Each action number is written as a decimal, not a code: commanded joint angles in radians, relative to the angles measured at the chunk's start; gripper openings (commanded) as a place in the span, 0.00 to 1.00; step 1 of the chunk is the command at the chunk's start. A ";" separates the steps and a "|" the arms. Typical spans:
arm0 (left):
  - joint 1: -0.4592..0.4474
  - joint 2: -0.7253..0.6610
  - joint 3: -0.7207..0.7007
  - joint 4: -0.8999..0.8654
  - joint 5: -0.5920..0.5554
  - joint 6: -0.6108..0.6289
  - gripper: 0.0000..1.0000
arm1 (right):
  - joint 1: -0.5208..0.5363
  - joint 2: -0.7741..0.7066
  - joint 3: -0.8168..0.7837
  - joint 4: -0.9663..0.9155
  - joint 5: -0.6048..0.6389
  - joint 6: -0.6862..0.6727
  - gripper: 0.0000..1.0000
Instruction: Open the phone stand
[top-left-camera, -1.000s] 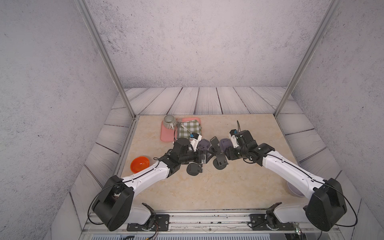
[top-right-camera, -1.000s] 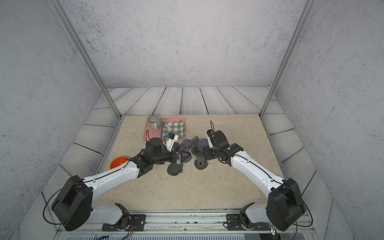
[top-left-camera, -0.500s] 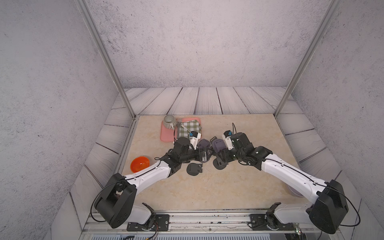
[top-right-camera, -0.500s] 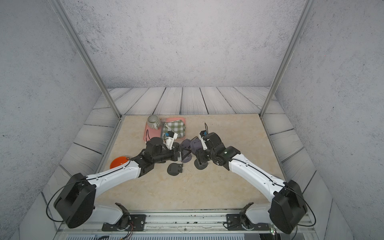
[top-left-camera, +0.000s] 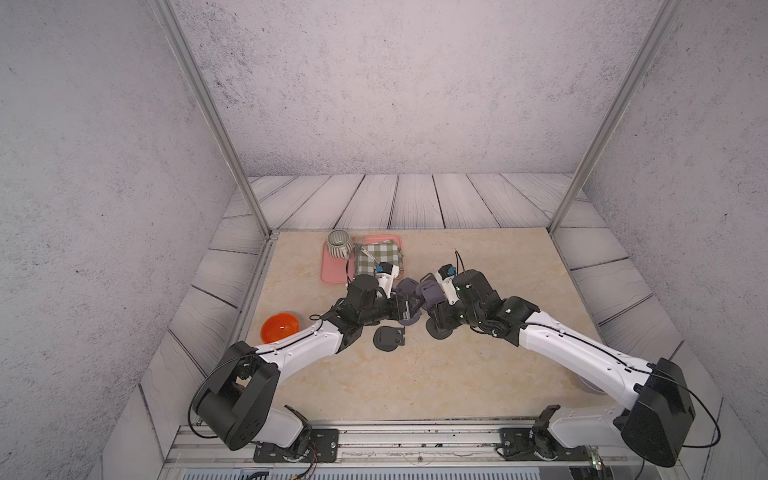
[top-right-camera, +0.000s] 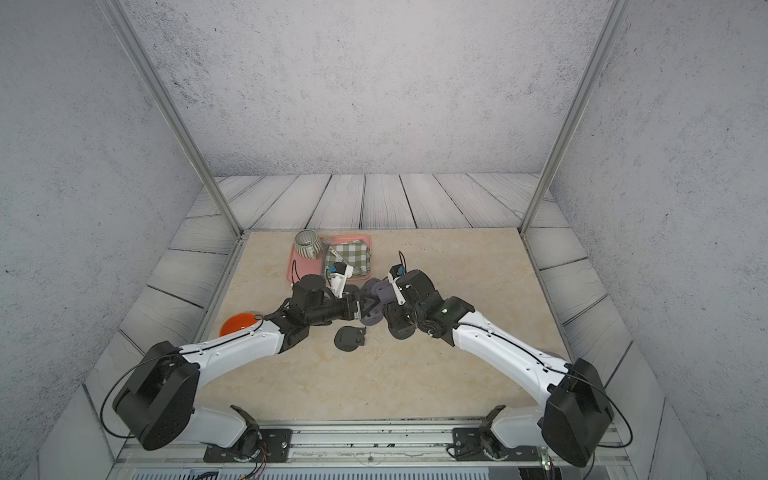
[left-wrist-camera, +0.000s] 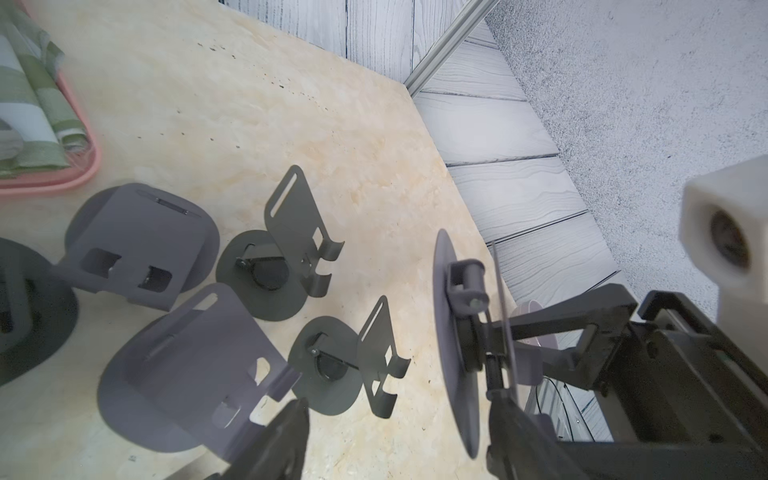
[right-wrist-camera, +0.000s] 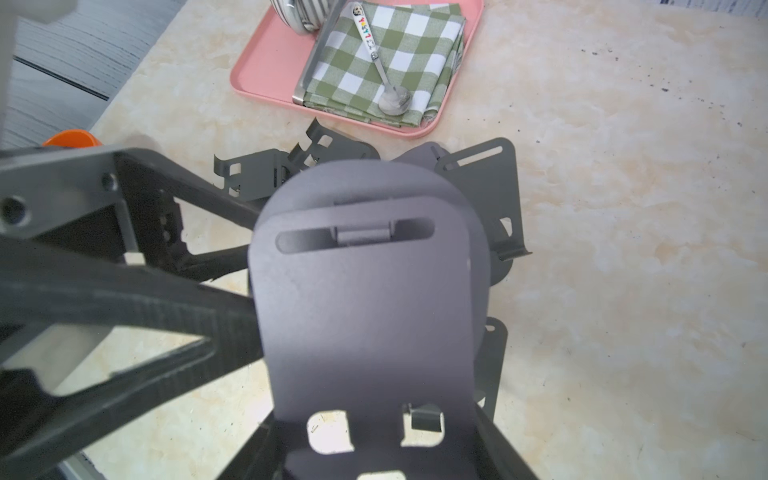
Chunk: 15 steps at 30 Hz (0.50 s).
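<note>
Barely under way — pinching phone stand (right-wrist-camera: 365, 316) by notched end in right gripper (top-left-camera: 441, 312), aloft over mid-table between both arms. Straddling round base with left gripper (left-wrist-camera: 399, 411), fingers (left-wrist-camera: 286, 440) spread, gripping nothing yet. Showing only thin gap between back plate and base — judged nearly whole swing-open left to do. Counted on table (top-left-camera: 457, 374): four open stands (left-wrist-camera: 282, 257), one more cut off at frame edge, one folded stand (top-left-camera: 388, 337); one pink tray (right-wrist-camera: 266, 66), one striped cup (top-left-camera: 338, 244), one checked cloth (right-wrist-camera: 386, 54), one spoon (right-wrist-camera: 388, 97), one orange bowl (top-left-camera: 280, 327).

White arm links (top-left-camera: 299, 353), bulky black joints (top-left-camera: 237, 399), thin black cables (top-left-camera: 193, 405)
</note>
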 joint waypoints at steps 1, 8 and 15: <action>0.010 0.009 -0.014 0.040 0.011 -0.010 0.73 | 0.016 -0.027 0.023 0.036 0.037 0.001 0.50; 0.023 0.011 -0.030 0.069 0.011 -0.029 0.70 | 0.034 -0.039 0.017 0.063 0.030 0.002 0.49; 0.030 0.038 -0.048 0.184 0.065 -0.080 0.61 | 0.062 -0.026 0.019 0.087 0.028 0.009 0.49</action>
